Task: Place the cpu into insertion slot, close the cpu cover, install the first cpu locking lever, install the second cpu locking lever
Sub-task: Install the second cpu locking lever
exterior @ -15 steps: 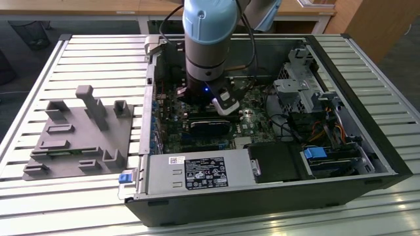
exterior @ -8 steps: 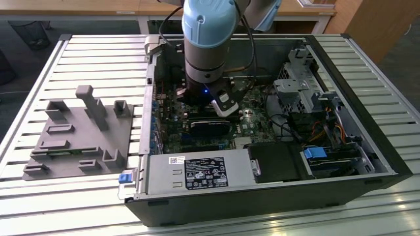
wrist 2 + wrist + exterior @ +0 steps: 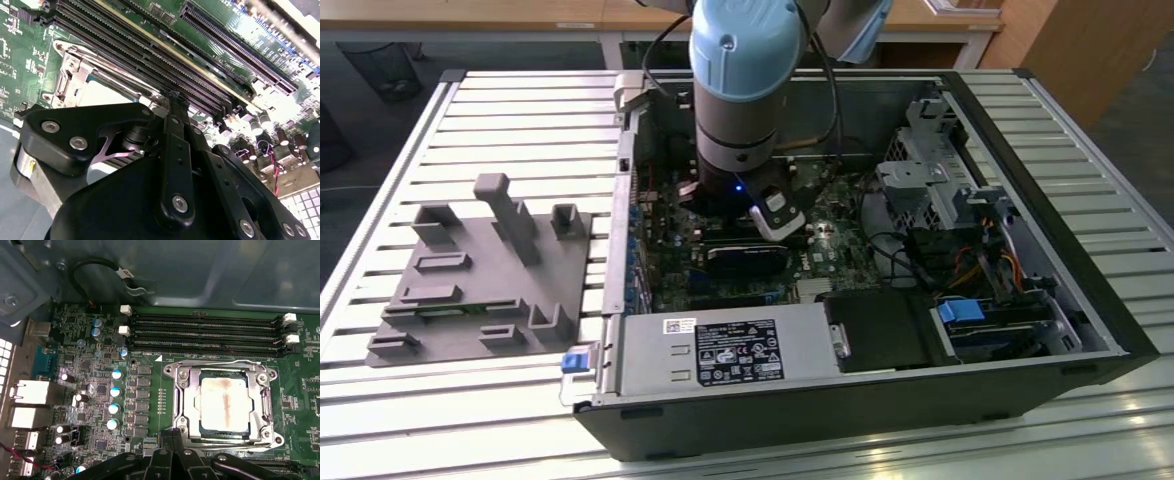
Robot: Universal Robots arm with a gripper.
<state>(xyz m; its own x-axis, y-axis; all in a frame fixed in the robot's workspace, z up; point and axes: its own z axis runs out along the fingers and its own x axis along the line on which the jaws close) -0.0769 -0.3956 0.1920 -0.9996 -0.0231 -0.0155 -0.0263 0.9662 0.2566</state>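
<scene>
One cpu (image 3: 224, 405) sits in the insertion slot (image 3: 223, 431) under the lowered cpu cover (image 3: 178, 399); my gripper (image 3: 171, 436), fingers pinched together on nothing, hovers at the cover's edge, and I judge a slip could scrape the memory slots (image 3: 205, 334) beyond.

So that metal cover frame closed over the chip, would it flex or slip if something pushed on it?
The cover frame is thin sheet metal with a big window, so its edges may flex a little under a push. It lies flat around the chip on the socket, so it probably won't slide. Its bare shiny surface likely offers the end effector little grip.
</scene>
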